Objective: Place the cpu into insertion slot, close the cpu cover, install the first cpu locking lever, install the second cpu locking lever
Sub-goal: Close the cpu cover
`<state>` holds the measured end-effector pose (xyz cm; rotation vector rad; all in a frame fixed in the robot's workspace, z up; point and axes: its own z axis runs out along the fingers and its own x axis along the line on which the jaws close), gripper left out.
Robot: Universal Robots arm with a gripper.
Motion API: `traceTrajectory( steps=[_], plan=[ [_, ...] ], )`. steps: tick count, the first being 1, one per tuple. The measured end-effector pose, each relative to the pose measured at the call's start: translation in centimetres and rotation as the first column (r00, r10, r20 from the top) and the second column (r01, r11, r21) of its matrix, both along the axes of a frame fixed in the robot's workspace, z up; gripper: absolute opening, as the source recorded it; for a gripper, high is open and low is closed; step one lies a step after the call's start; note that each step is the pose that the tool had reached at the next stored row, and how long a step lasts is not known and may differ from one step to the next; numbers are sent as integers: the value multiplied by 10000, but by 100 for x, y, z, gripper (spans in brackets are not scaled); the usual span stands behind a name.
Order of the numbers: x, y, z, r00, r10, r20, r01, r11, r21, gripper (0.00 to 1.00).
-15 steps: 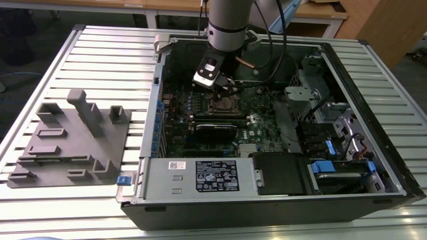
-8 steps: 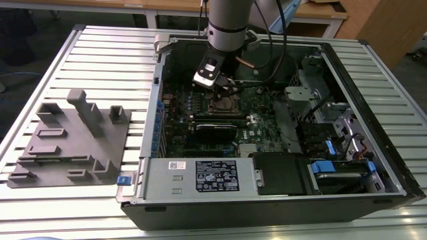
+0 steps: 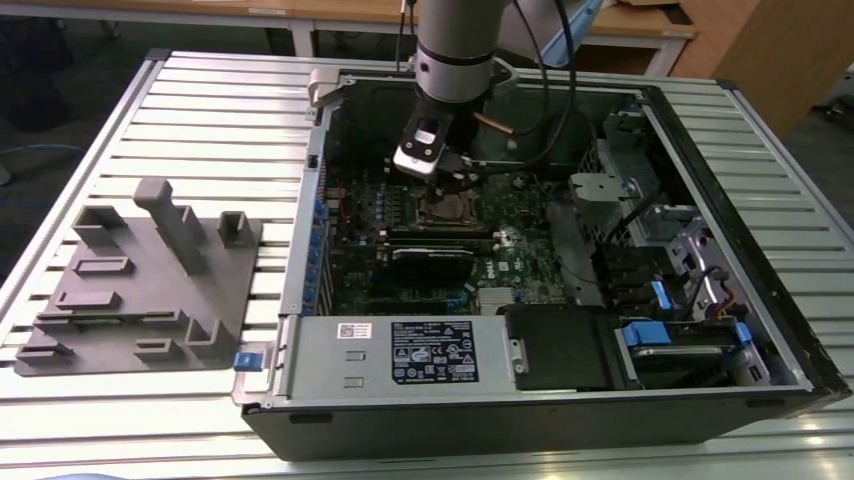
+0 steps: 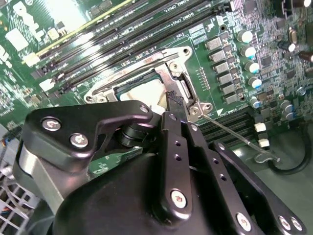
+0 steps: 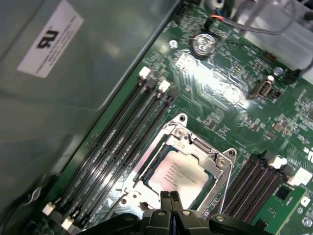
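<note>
You've got the open case with the board inside. The socket holds the cpu, cover down over it. Cover looks thin and stiff, chip fragile: push on the frame edge only. One lever looks unlatched. The gripper is pinched together, empty, at the cover's edge.

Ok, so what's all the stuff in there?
table: one, silver slats, under everything.
computer case: one, black, open, on the table.
holder block: one, grey, exterior view's left of the case.
motherboard: one, green, inside the case.
memory slots: several, black, beside the cpu cover.
cpu: one, silver-grey, under the cover's cut-out.
cpu cover: one, silvery, down over the cpu.
locking levers: two, silvery wire, beside the cover.
robot arm: one, grey, reaching into the case.
gripper: one, black, shut, tips at the cover's edge.
</note>
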<state>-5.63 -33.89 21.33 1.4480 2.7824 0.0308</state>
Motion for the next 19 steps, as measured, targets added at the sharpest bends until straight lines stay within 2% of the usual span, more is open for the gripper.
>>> traceTrajectory(
  steps=[3, 10, 15, 19],
  plan=[
    [0, 0, 0, 9995, 308, 0, -308, 9995, 0, 11],
    [0, 0, 0, 9995, 327, 0, -327, 9995, 0, 11],
    [0, 0, 0, 9976, 698, 0, -698, 9976, 0, 11],
    [0, 0, 0, 9974, 720, 0, -720, 9974, 0, 11]
  ],
)
